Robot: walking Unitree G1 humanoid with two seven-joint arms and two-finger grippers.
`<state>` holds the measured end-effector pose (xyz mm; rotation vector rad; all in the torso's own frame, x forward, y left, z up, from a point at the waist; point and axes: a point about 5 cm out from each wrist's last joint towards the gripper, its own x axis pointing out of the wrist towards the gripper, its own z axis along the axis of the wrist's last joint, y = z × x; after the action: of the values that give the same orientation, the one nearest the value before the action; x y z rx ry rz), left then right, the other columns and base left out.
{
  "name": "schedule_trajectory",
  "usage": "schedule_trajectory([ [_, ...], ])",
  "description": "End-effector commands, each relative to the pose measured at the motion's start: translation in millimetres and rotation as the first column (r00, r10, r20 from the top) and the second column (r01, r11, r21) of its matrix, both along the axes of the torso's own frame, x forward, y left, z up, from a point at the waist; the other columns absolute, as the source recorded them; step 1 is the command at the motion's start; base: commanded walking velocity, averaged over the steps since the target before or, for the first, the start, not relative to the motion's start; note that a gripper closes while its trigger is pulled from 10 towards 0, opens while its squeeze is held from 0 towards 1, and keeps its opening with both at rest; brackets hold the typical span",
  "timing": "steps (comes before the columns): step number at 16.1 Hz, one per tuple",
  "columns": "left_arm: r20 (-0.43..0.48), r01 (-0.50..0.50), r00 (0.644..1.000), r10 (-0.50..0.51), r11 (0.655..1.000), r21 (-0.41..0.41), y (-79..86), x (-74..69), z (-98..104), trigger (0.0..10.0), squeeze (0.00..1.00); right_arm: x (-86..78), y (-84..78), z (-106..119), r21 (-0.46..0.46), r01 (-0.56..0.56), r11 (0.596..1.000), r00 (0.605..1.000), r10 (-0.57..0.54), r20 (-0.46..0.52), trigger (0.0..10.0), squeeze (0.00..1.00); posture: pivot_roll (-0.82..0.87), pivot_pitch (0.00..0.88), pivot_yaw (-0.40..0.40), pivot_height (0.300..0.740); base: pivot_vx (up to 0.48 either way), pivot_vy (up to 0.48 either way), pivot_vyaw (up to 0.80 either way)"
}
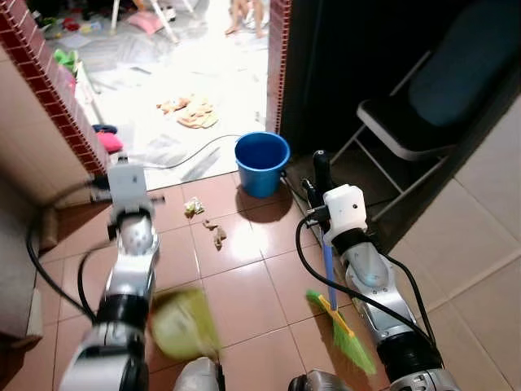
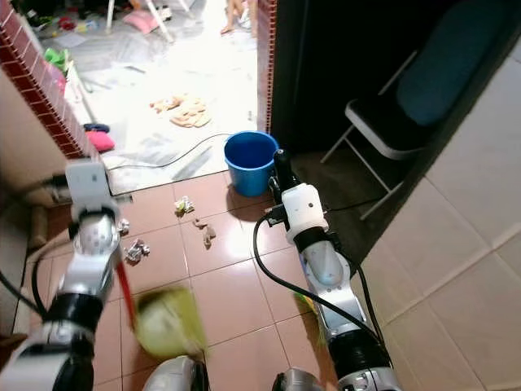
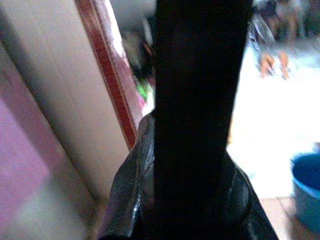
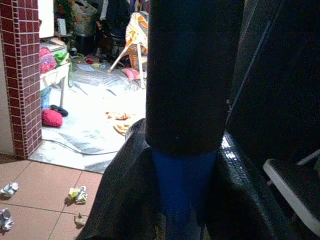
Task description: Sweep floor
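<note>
My right gripper (image 4: 182, 170) is shut on a broom's blue handle (image 1: 328, 265), just below its black top grip (image 1: 323, 171). The green bristles (image 1: 348, 336) rest low beside my right forearm. My left gripper (image 3: 192, 200) is shut on a dark handle; a red shaft (image 2: 126, 293) runs from it down to a blurred yellow-green dustpan (image 1: 183, 326) near my body. Litter lies on the brown tiles ahead: a crumpled wrapper (image 1: 194, 206), brown scraps (image 1: 216, 234) and silvery wads (image 2: 136, 250) by my left arm.
A blue bucket (image 1: 261, 161) stands at the doorway, just beyond the litter. A folding chair (image 1: 423, 106) leans in the dark corner on the right. A red brick pillar (image 1: 57, 90) and a black cable (image 1: 175, 159) are on the left. Beyond lies a bright, cluttered room.
</note>
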<state>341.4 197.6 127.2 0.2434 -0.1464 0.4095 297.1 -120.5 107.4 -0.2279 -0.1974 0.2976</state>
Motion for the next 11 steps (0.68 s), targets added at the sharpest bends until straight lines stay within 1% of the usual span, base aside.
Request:
schedule_trajectory([
  [1,0.243,0.006,0.97,-0.033,0.994,0.108,-11.7,13.5,55.6,10.0,0.28,0.8,2.5,8.9,-0.001,-0.015,1.0,0.999,0.015,0.036,10.0,0.0,-0.07,0.044,0.033,0.74,0.0,0.0,0.0],
  [2,0.292,-0.011,0.956,-0.033,0.989,0.15,-18.7,21.4,70.4,10.0,0.43,1.1,3.4,9.2,0.0,-0.015,1.0,0.999,0.015,0.038,10.0,0.0,-0.08,0.039,0.038,0.74,0.0,0.0,0.0],
  [3,0.336,-0.026,0.941,-0.045,0.979,0.204,-25.3,25.2,81.1,10.0,0.44,1.5,4.1,9.8,0.001,-0.015,1.0,0.999,0.015,0.04,10.0,0.0,-0.08,0.039,0.039,0.74,0.0,0.0,0.0],
  [4,0.372,-0.023,0.925,-0.081,0.964,0.266,-34.4,27.0,89.7,10.0,0.44,1.5,4.3,10.3,0.002,-0.015,1.0,0.999,0.015,0.043,10.0,0.0,-0.09,0.038,0.041,0.74,0.0,0.0,0.0],
  [5,0.423,0.034,0.876,-0.231,0.905,0.424,-62.8,26.0,100.7,10.0,0.42,0.7,2.9,11.0,0.002,-0.011,1.0,0.999,0.011,0.048,10.0,0.0,-0.09,0.036,0.046,0.74,0.0,0.0,0.0],
  [6,0.387,0.193,0.803,-0.452,0.813,0.55,-100.5,18.8,96.3,10.0,0.4,-0.3,1.2,10.3,0.001,-0.005,1.0,0.999,0.005,0.048,10.0,0.0,-0.09,0.035,0.049,0.74,0.0,0.0,0.0],
  [7,0.346,0.265,0.77,-0.536,0.762,0.591,-114.6,14.0,88.4,10.0,0.38,-0.5,0.8,10.3,0.001,-0.002,1.0,0.999,0.002,0.049,10.0,0.0,-0.09,0.035,0.054,0.74,0.0,0.0,0.0],
  [8,0.277,0.343,0.72,-0.636,0.673,0.655,-129.9,6.1,75.6,10.0,0.38,-0.5,0.4,10.6,0.002,0.003,1.0,0.999,-0.003,0.051,10.0,0.0,-0.1,0.035,0.055,0.74,0.0,0.0,0.0],
  [9,0.179,0.395,0.68,-0.711,0.562,0.727,-140.6,-1.9,53.7,10.0,0.37,-0.3,0.2,11.0,0.003,0.008,1.0,0.999,-0.009,0.053,10.0,0.0,-0.09,0.037,0.057,0.74,0.0,0.0,0.0],
  [10,0.126,0.413,0.659,-0.742,0.496,0.764,-142.3,-6.0,40.6,10.0,0.33,-0.3,0.2,10.9,0.003,0.01,1.0,0.999,-0.01,0.054,10.0,0.0,-0.1,0.038,0.056,0.74,0.0,0.0,0.0],
  [11,0.103,0.418,0.659,-0.745,0.476,0.773,-140.5,-6.9,33.8,10.0,0.25,-0.4,0.3,10.9,0.003,0.011,1.0,0.998,-0.011,0.054,10.0,0.0,-0.1,0.038,0.056,0.74,0.0,0.0,0.0],
])
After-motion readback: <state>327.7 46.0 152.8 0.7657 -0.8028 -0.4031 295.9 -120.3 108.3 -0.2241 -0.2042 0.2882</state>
